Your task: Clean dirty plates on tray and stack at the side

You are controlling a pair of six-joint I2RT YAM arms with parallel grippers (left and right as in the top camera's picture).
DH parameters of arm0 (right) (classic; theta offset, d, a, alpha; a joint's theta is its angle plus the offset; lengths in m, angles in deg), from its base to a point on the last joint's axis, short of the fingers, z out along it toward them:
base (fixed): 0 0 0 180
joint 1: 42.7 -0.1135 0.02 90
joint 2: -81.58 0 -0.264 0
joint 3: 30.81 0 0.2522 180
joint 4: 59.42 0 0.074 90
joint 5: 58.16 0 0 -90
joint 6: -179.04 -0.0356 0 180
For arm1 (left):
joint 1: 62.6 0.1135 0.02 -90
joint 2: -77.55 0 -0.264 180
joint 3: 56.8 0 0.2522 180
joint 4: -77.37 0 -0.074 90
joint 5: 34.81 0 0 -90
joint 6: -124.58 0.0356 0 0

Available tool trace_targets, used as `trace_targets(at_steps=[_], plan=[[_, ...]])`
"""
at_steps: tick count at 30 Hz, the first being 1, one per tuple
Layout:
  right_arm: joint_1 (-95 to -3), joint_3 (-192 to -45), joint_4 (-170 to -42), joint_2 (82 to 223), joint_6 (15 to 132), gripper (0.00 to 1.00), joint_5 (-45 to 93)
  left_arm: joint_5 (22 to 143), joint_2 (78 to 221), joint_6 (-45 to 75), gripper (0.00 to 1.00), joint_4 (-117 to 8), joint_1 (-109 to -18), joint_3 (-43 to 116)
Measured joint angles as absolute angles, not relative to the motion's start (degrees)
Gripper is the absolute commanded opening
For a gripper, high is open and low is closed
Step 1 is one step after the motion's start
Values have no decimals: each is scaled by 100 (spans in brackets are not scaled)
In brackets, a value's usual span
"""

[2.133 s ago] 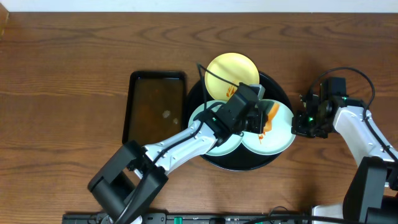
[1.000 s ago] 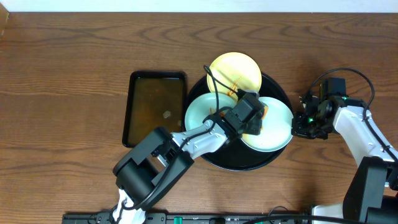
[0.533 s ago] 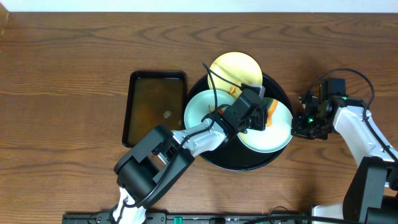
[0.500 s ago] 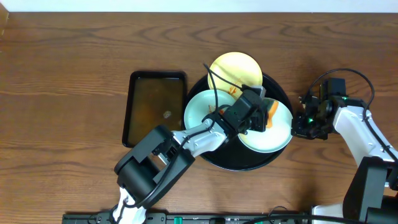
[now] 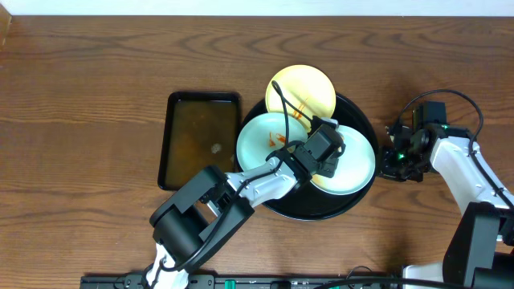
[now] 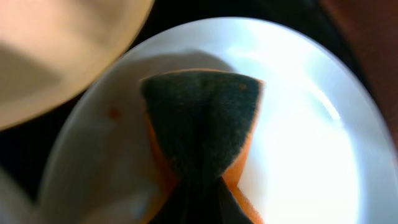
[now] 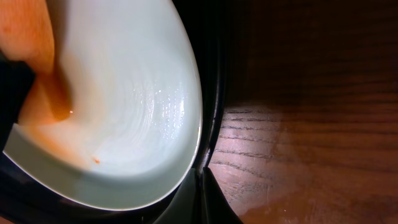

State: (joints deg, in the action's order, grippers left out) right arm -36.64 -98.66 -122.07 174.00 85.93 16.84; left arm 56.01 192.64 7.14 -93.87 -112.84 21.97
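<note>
Wooden table, left end effector pinching sponge on plate, right end effector beside tray, grip unclear

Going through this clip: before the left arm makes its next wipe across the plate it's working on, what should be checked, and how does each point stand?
1. Sponge pinched in the left gripper: ok.
2. Sponge lying on the right-hand plate, dark scouring face towards the camera: ok.
3. Right-hand plate free of sauce: not ok; orange residue shows in the right wrist view.
4. Right gripper steadying the tray: cannot tell; it sits at the rim, but the grip is not visible.
5. Yellow plate and left-hand plate clean: not ok; both show orange marks.
</note>
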Motion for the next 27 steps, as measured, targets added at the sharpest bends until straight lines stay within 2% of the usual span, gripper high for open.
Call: trace_targets(at_steps=[7, 9, 10, 14, 16, 21, 27], plan=[[-3664, -9866, -12205, 17400, 8617, 3, 1692, 5758, 19231, 922, 8, -9020, -11264, 2311], [-3664, -9866, -12202, 17400, 8630, 8, 1730, 5979, 19209, 996, 7, -9028, -11247, 2311], [-3664, -9866, -12200, 17400, 8645, 16, 1747, 6075, 19192, 1046, 8, -9026, -11247, 2309], [-3664, -9866, -12176, 17400, 8659, 33, 1806, 6418, 18982, 1215, 7, -8838, -11290, 2278], [-3664, -9866, -12132, 17400, 8663, 37, 1821, 6427, 18755, 1269, 7, -8685, -11310, 2267], [-3664, -9866, -12049, 17400, 8674, 44, 1800, 6038, 17959, 1365, 8, -8084, -11277, 2256], [-3664, -9866, -11789, 17400, 8678, 44, 1605, 5715, 17122, 1387, 8, -7022, -10783, 2256]])
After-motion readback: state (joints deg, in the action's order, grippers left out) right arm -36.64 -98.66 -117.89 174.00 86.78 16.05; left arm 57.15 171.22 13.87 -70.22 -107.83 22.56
